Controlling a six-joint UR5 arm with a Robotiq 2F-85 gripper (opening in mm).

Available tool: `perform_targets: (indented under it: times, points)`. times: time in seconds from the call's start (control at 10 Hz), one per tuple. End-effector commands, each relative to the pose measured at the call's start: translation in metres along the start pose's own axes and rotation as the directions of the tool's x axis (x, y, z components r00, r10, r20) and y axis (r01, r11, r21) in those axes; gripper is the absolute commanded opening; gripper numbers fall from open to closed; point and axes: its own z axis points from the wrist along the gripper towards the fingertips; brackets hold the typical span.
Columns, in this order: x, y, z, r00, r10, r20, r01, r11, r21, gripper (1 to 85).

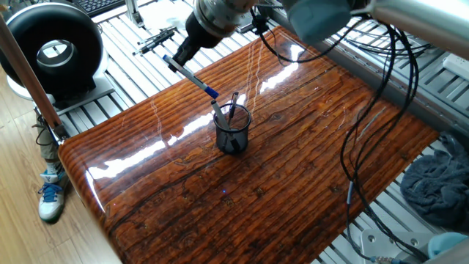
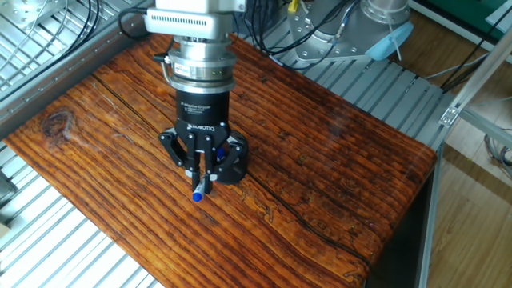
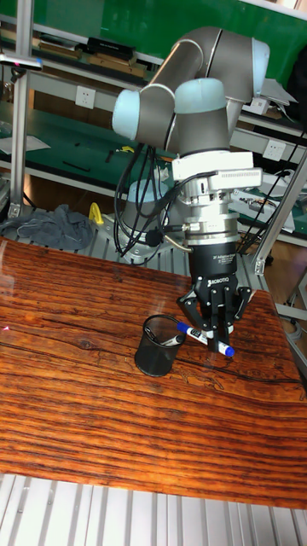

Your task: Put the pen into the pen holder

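Tall fixed view shows the gripper (image 3: 212,331) pointing down at a slant with its fingers closed on the pen (image 3: 205,336), which it grips crosswise near the middle of the shaft. The pen lies close to level in this view, its blue cap end reaching toward the cup's rim and its other end jutting out on the side away from the pen holder (image 3: 159,344). The pen is clear of the table (image 3: 68,401), carried in the air. In one fixed view the pen (image 1: 192,76) slants down from the gripper (image 1: 178,60), blue tip lowest and hanging just short of the mesh cup (image 1: 232,129), close to its rim; two plain dark pens (image 1: 226,111) already stand inside. The other fixed view puts the gripper (image 2: 201,169) directly in front of the holder (image 2: 230,165), so how far apart they are cannot be read there, only that the blue tip sticks out below the fingers. What the coming move turns on, as I judge it, is that the pen's long axis lies far from vertical while the cup's mouth faces up, and the cup sits just beside the gripper, not beneath it. The shaft would need tipping upright and shifting over the opening before any release.
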Motion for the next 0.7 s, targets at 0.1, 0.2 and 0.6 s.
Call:
perform_targets:
  times: [0.1, 0.2, 0.6]
  points:
    - [0.008, -0.008, 0.004, 0.999, -0.034, 0.013, 0.034, 0.999, 0.032, 1.3]
    - [0.011, -0.01, 0.004, 0.999, -0.038, 0.016, 0.037, 0.999, 0.03, 1.3]
    - [0.016, -0.021, 0.006, 0.997, -0.05, 0.053, 0.048, 0.998, 0.038, 1.3]
